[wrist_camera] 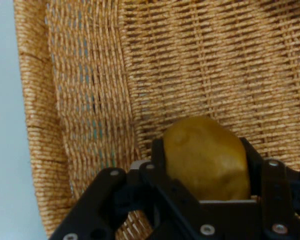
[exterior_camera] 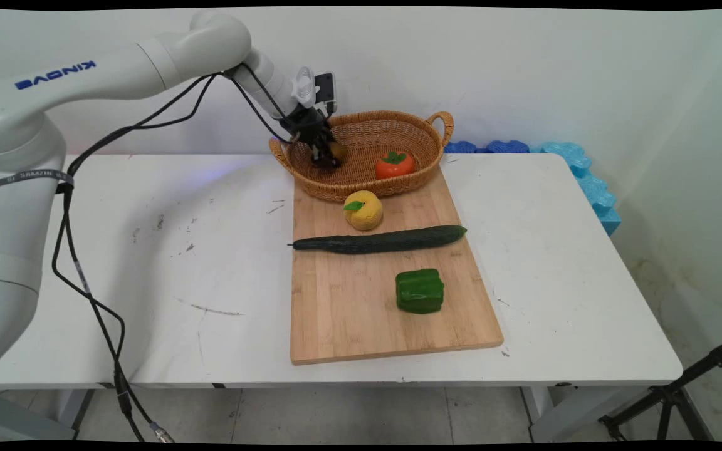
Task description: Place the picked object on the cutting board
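The hand (exterior_camera: 326, 154) is reaching down into the left end of a wicker basket (exterior_camera: 423, 169) and is grasping a brownish-yellow potato (wrist_camera: 206, 156). In the hand view the two black fingers (wrist_camera: 254, 161) are pressing against opposite sides of the potato, with the woven basket floor and side wall lying behind it. Whether the potato is touching the basket floor cannot be told.

A persimmon (exterior_camera: 395, 165) with a green calyx is lying inside the basket toward its right end, apart from the hand. The basket is sitting at the far end of a wooden cutting board (exterior_camera: 348, 307), which is resting on the white table (exterior_camera: 167, 263).

A yellow lemon (exterior_camera: 363, 210) bearing a green leaf is sitting on the board just in front of the basket. A dark green cucumber (exterior_camera: 378, 240) is lying crosswise on the board just nearer than the lemon. A green bell pepper (exterior_camera: 420, 290) is standing on the board nearer still, to the right of centre. Blue foam pieces (exterior_camera: 586, 181) are lining the far right edge of the table against the wall.
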